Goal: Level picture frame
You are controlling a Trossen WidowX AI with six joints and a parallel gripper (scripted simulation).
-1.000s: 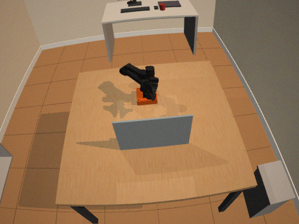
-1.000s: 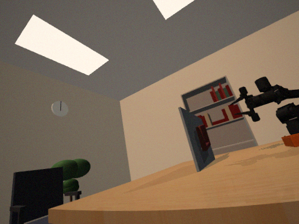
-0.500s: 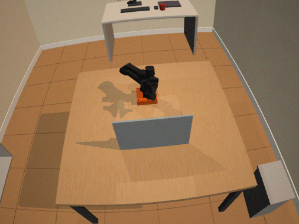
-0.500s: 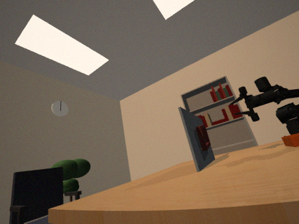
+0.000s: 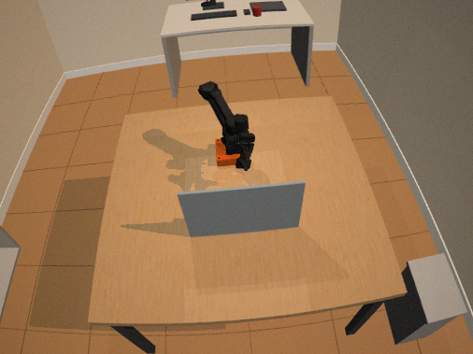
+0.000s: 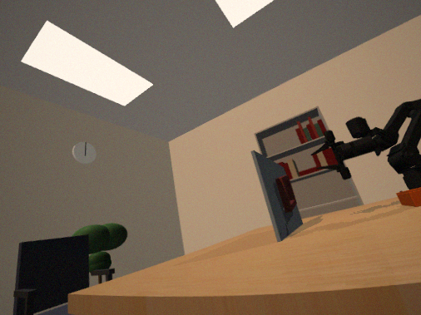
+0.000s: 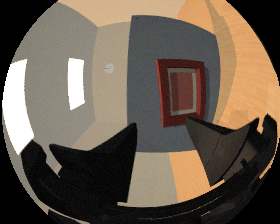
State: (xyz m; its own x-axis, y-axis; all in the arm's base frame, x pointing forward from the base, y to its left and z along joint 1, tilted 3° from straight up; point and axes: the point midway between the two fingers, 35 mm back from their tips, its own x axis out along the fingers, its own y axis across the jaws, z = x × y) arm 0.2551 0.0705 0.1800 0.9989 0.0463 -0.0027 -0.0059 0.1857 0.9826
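Note:
The picture frame, red with a grey inner border, hangs on the face of the upright blue-grey panel. The wrist view is turned, with up toward its left. There the frame looks tilted against the panel, its end toward the image top being higher, the right side as seen from the arm. The screw and notched strip are hidden. My gripper is open and empty, in front of the panel and apart from the frame, higher than it in the exterior view. The top view shows only the panel's back.
The panel stands on the wooden table. The arm's orange base stands on the same table, on the frame's side of the panel. A white desk with a monitor is behind the arm. A shelf stands against the wall.

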